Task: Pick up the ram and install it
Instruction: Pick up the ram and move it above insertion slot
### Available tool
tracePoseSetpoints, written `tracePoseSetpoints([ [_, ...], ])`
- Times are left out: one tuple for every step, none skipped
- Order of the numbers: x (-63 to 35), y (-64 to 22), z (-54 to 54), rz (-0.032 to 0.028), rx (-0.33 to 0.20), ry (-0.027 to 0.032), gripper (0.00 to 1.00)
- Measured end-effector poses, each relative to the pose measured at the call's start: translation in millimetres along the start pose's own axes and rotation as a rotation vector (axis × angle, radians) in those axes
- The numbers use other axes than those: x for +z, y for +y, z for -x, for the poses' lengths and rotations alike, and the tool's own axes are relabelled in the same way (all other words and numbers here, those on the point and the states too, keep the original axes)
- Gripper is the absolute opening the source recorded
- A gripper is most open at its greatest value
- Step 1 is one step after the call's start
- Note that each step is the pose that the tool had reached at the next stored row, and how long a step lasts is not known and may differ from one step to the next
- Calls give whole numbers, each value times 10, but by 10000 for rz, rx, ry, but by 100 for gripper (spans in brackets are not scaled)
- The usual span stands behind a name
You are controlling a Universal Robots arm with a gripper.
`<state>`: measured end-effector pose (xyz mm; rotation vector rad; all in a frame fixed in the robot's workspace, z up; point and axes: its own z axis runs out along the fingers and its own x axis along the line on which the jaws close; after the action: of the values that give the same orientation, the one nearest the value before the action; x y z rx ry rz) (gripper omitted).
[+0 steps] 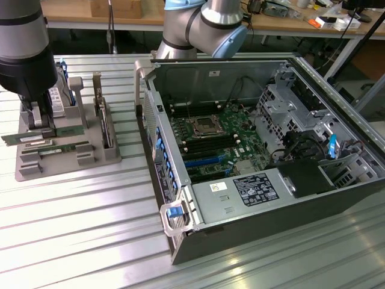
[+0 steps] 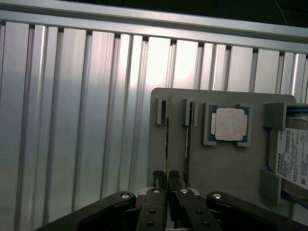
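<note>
gripper (image 2: 167, 177) is raised above the grey tray (image 2: 216, 178), fingers pressed together on the top edge of the ram (image 2: 167, 144). It's a thin pinch with no visible gap either side of the board. In the exterior view the gripper (image 1: 38, 123) sits at the tray's (image 1: 27, 171) end on that view's left.

Ram location: on edge in the gripper, lifted out of its tray slot. Judging from the exterior view, the grip is about mid-span on the stick, not near one end. The board runs straight out from the fingers both ways, so its long axis sits square to the jaw closing direction.

Neighbours:
- second green stick (image 2: 187, 139) is in the next slot, parallel and just beside, and the gripper isn't touching it
- processor chip (image 2: 231, 124) is in its pocket further along the tray, apart from the fingers
- hard drive (image 2: 294, 161) is at the tray's far edge, well apart

Key relation: the open computer case (image 1: 252, 150) lies on the ribbed surface (image 1: 90, 229) to the exterior view's right of the tray, with a strip of bare surface between. The memory slots (image 1: 204, 143) are on the motherboard beside the CPU socket, and look empty. Their long axis looks roughly in line with the stick's as it's held now, though I can't call that exactly from this angle.
</note>
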<state>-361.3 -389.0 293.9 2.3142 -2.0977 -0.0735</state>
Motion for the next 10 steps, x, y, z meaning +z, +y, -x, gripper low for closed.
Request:
tracePoseSetpoints([
  [-29,1,1,-1,0,0,14],
  [-50,2,1,-1,0,0,14],
  [-67,3,2,-1,0,0,14],
  [-90,4,2,0,0,0,14],
  [-106,5,2,0,0,0,14],
  [-131,5,3,-1,0,0,14],
  [-155,6,4,-1,0,-1,14],
  [-177,7,4,-1,0,-1,14],
  [-224,9,5,-1,-1,0,14],
  [-283,12,7,0,0,0,14],
])
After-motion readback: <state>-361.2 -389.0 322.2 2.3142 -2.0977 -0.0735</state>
